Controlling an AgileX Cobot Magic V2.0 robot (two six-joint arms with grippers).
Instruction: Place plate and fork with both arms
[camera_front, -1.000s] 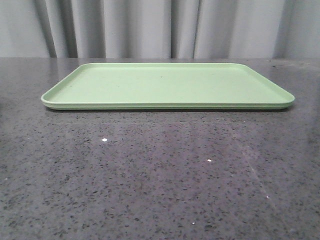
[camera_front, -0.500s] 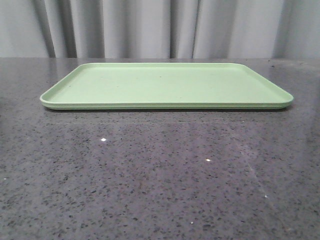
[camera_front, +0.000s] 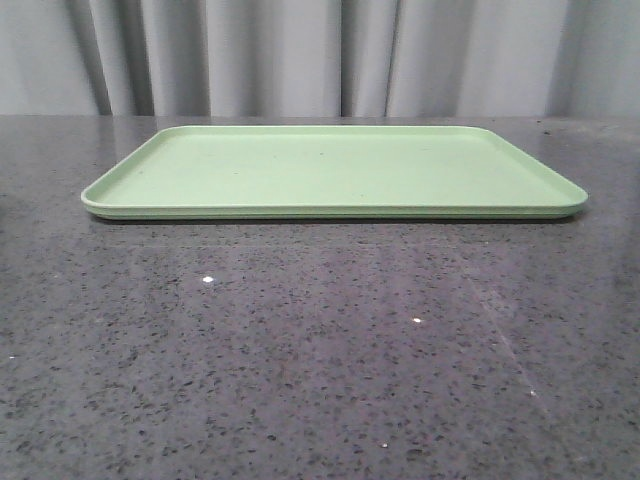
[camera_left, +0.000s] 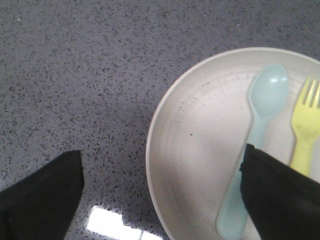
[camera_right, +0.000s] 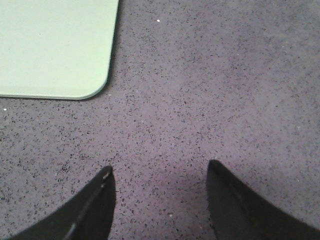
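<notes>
In the left wrist view the cream-white plate (camera_left: 200, 150) lies on the dark speckled table. The yellow fork (camera_left: 305, 125) rests in it beside a pale blue spoon (camera_left: 260, 130). My left gripper (camera_left: 160, 155) is open above the plate's rim, with one finger over the bare table and the other over the plate and the spoon's handle. My right gripper (camera_right: 160, 172) is open and empty over bare table near a corner of the light-green tray (camera_right: 55, 45). The plate, the fork and both grippers are out of the front view.
The rectangular light-green tray (camera_front: 330, 170) lies empty at the back middle of the dark speckled table (camera_front: 320, 350). Grey curtains (camera_front: 320, 55) hang behind the table.
</notes>
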